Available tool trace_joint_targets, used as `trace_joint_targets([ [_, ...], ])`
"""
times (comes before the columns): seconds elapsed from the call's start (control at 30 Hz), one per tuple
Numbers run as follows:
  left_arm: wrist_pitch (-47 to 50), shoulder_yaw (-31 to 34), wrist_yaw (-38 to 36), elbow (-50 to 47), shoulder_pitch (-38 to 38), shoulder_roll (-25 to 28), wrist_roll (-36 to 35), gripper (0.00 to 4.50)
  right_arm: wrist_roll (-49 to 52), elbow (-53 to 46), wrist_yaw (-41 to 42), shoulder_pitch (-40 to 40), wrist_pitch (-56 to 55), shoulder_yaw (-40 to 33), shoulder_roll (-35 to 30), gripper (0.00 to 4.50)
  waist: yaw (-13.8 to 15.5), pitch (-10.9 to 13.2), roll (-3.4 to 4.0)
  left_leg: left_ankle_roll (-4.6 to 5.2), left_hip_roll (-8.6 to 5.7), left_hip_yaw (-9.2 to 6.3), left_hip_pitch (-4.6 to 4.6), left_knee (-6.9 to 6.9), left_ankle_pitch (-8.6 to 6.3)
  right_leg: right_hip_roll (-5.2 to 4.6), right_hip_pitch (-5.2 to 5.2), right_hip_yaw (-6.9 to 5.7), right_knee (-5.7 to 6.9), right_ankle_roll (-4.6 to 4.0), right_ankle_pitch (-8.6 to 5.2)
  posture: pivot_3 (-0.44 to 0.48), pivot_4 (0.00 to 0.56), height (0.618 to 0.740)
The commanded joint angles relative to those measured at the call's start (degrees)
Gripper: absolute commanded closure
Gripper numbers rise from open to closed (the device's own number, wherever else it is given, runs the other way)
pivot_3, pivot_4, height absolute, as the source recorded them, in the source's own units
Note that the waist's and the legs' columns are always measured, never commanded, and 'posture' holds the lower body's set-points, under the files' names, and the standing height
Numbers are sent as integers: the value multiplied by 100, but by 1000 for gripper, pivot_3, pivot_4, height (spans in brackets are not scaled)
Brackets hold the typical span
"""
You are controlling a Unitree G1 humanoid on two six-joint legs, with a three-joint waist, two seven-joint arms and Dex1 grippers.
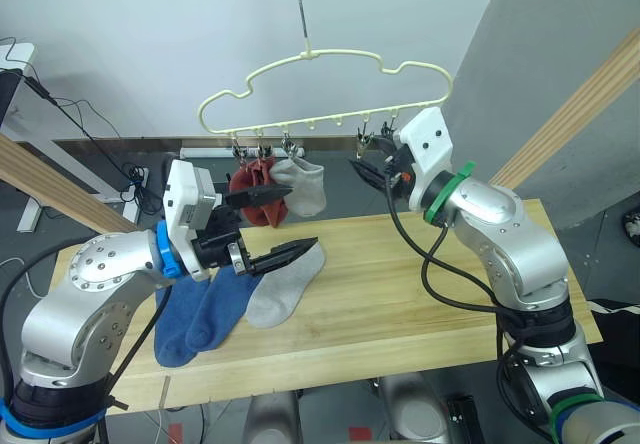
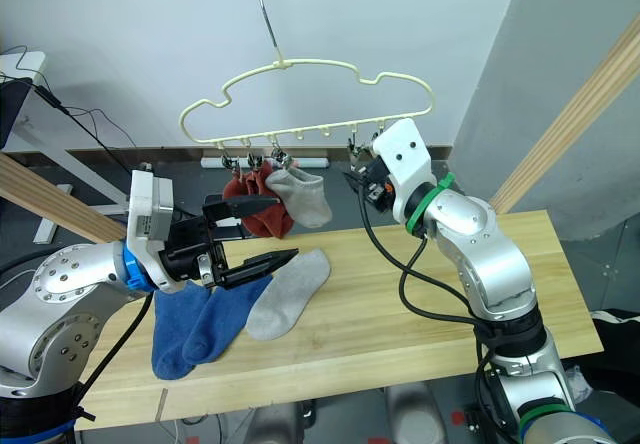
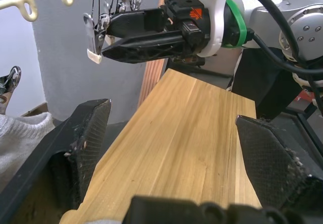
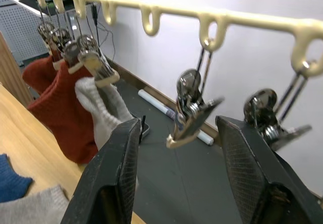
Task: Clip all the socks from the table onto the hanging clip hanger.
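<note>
The pale-yellow clip hanger (image 1: 320,79) hangs above the table's far edge. Two rust-red socks (image 1: 255,186) and one light grey sock (image 1: 306,186) hang from its left clips. On the table (image 1: 400,294) lie two blue socks (image 1: 205,314) and a light grey sock (image 1: 285,284). My left gripper (image 1: 300,219) hovers open above the grey sock on the table, holding nothing. My right gripper (image 1: 362,169) is up at the hanger's right clips, open, with one metal clip (image 4: 189,118) hanging between its fingers.
Slanted wooden poles (image 1: 580,114) of the frame stand at the right and at the left (image 1: 50,179). The hanger's metal hook (image 1: 300,9) rises above. Cables and a power strip (image 1: 140,176) lie on the floor behind the table.
</note>
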Motion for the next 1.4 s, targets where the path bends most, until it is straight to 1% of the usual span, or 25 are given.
trace_joint_targets([
  [0.03, -23, -4, 21, -115, -6, -44, -26, 130, -64, -66, -90, -145, -189, 46, 139, 2047, -4, 0, 0, 0, 0, 0, 0, 0, 0, 0, -1, 0, 1, 0, 0, -176, 270, 740],
  [0.6, -39, -82, 49, -116, 21, -126, 32, 130, -143, 170, -251, -269, -402, 119, 636, 2047, -6, -1, 0, 1, 0, 2, 0, 1, 1, 0, -8, 3, 9, -1, 0, -172, 269, 740],
  [0.77, -49, -98, 54, -103, 13, -137, 42, 130, -166, 298, -427, -300, -402, 27, 894, 2047, -6, -1, 0, 1, 1, 2, 0, 1, 2, 0, -10, 3, 12, -1, 0, -170, 268, 740],
  [1.13, -80, -130, 71, -111, 52, -133, 57, 130, -146, 472, -650, -347, -433, -141, 1239, 2047, -6, -3, 0, 0, 1, 4, -4, 1, 3, 0, -17, 4, 16, -2, 1, -167, 265, 740],
  [1.2, -90, -146, 54, -85, 52, -129, 71, 130, -125, 472, -800, -340, -352, -268, 1338, 2047, -6, -6, 0, -1, 1, 4, -7, 1, 3, 0, -20, 4, 16, -2, 1, -168, 265, 740],
  [1.4, -111, -184, 36, -50, 34, -146, 102, 130, -116, 428, -914, -329, -302, -355, 1440, 2047, -8, -28, 0, -10, 1, 5, -47, 1, 13, -1, -70, 5, 26, -9, 6, -173, 263, 740],
])
